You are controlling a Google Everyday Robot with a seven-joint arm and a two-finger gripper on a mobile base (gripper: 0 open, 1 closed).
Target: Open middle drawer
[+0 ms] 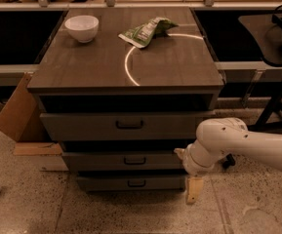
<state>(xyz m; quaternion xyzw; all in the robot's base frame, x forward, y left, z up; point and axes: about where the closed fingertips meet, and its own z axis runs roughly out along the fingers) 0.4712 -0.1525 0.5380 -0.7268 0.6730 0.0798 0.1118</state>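
Note:
The grey cabinet has three drawers stacked under its wooden top. The middle drawer [96,161] is the second one, with a flat grey front and a small dark centre handle [134,160]; it sits flush with the others. My gripper [194,189] hangs from the white arm [228,143] at the cabinet's lower right, pointing down toward the floor. It is beside the right end of the lowest drawer [106,183], below and right of the middle drawer's handle and holding nothing.
The taller top drawer [82,126] sits above. A white bowl [82,28] and a green snack bag [145,31] lie on the cabinet top [82,67]. A cardboard box [18,108] leans at the left. A black chair base [277,106] stands at the right.

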